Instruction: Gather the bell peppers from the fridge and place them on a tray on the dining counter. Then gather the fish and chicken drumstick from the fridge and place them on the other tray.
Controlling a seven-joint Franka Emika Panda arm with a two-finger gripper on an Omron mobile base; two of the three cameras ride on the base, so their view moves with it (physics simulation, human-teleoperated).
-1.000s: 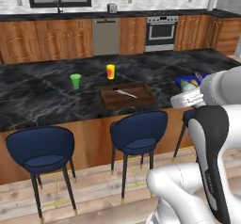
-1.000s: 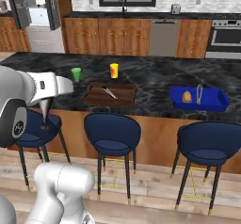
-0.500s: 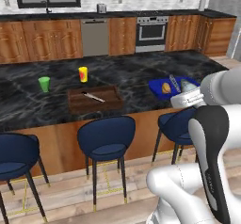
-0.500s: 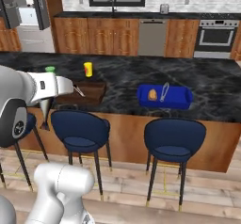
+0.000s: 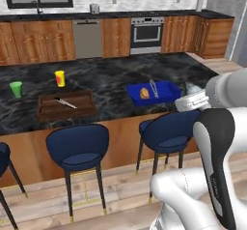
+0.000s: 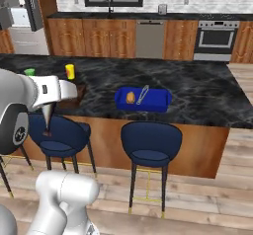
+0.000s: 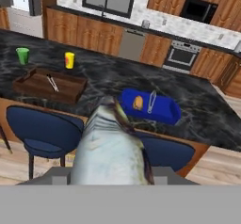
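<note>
Claw: the gripper (image 7: 113, 183) is clamped on the fish (image 7: 110, 148); the fingertips themselves are hidden under its body, so the hold is read from the hand view.
Fish: grey-silver, pale belly, darker back, tail end pointing away from the hand toward the counter; it sits in the hand, off the counter, over the stools.
Green cup (image 5: 16, 89): far left of the dining counter (image 5: 111, 74).
Yellow cup (image 5: 60, 78): just right of the green one, behind the wooden tray.
Wooden tray (image 5: 66, 105): near the front edge, left part; a thin utensil, probably tongs, lies in it.
Blue tray (image 5: 153, 92): right of the wooden one, well apart from it, near the front edge; an orange item (image 5: 144, 93) and tongs (image 5: 154, 87) lie inside.
Open room: bare black marble between the trays and behind them to the back edge.
Stools (image 5: 78, 147): blue seats tucked along the front edge.
</note>
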